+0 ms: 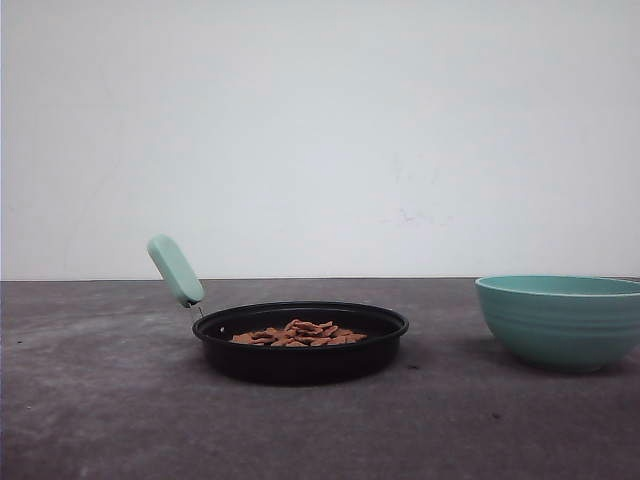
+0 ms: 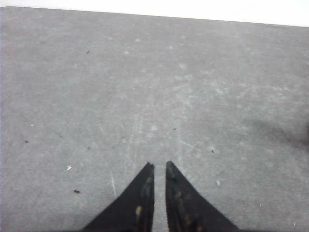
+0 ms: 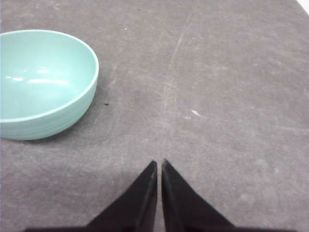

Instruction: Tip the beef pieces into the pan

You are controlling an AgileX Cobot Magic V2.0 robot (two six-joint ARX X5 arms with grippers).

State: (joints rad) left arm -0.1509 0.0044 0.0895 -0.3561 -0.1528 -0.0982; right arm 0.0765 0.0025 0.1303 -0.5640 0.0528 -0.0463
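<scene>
Front view, pan [image 1: 300,345]: sitting flat on the grey table [image 1: 100,400], mint handle [image 1: 176,270] angling up toward the robot's left.
Front view, beef [image 1: 300,333]: lying as a low heap inside the pan, below the rim; none is showing on the table around it.
Front view, bowl [image 1: 560,320]: standing upright, well apart from the pan on the robot's right.
Front view, task status: pour is looking complete, judging by the beef sitting in the pan.
Left wrist view, left gripper [image 2: 160,166]: hanging over bare table, jaws drawn nearly together with a thin slit between the tips, gripping nothing.
Right wrist view, right gripper [image 3: 159,163]: hovering over bare table, jaws pressed almost tip to tip, carrying nothing.
Right wrist view, bowl [image 3: 43,82]: sitting near the gripper and apart from it, its visible interior looking empty.
Risk, bowl: a careless sweep of the right arm could be knocking or tipping it.
Risk, pan: the raised handle is catching height; a left arm passing low could be nudging it and scattering beef.
</scene>
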